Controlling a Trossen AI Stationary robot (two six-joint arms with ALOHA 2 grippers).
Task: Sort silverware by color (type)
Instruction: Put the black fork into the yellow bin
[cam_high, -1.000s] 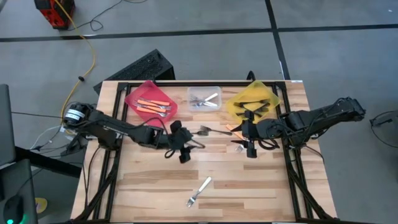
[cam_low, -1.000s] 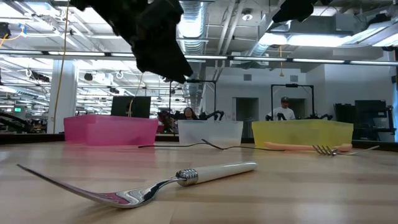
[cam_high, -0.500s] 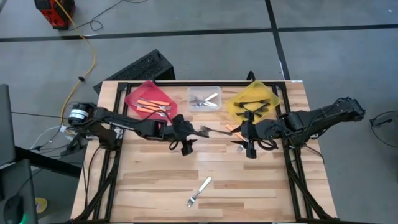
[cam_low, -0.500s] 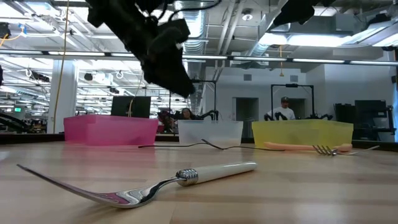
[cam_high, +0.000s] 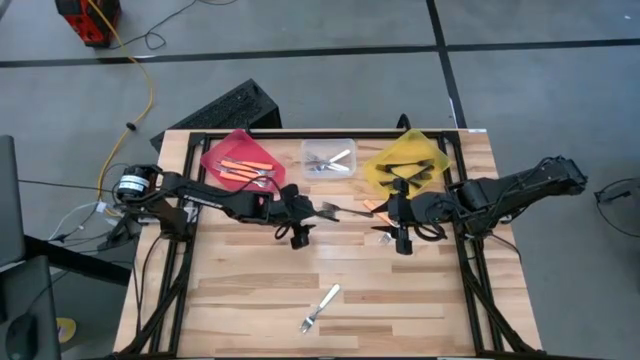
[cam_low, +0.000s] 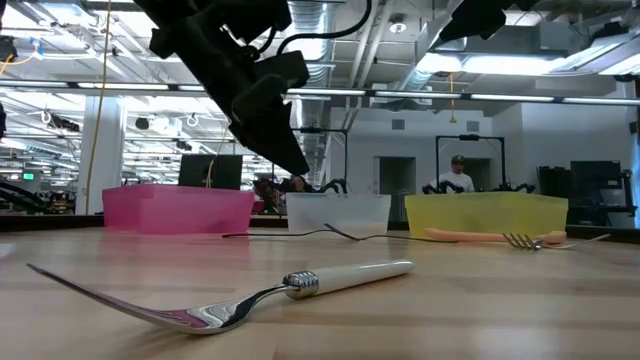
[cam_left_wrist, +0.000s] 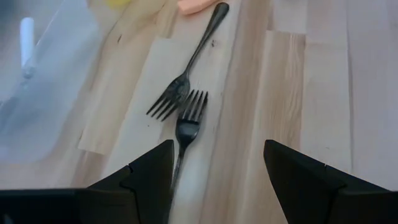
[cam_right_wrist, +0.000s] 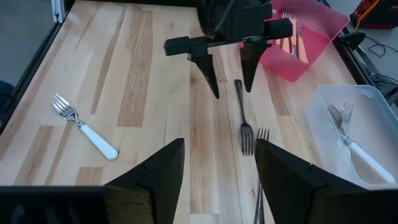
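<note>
Two black forks (cam_left_wrist: 186, 102) lie tines together on the table (cam_high: 400, 300); left gripper (cam_right_wrist: 227, 71) straddles one handle, fingers apart, empty; right gripper (cam_high: 402, 238) likewise parted, empty.

Stuff you can't rly make out: in the left wrist view the nearer black fork (cam_left_wrist: 186, 134) has its handle cut off behind the left gripper's fingers (cam_left_wrist: 149, 177), and the orange handle (cam_left_wrist: 196, 6) is clipped by the frame edge. Clear bin (cam_left_wrist: 37, 81) there is just a blur. From overhead, the forks in the yellow bin (cam_high: 372, 170) are too small to count. Low view only shows the arms' undersides, left fingertips included.
</note>
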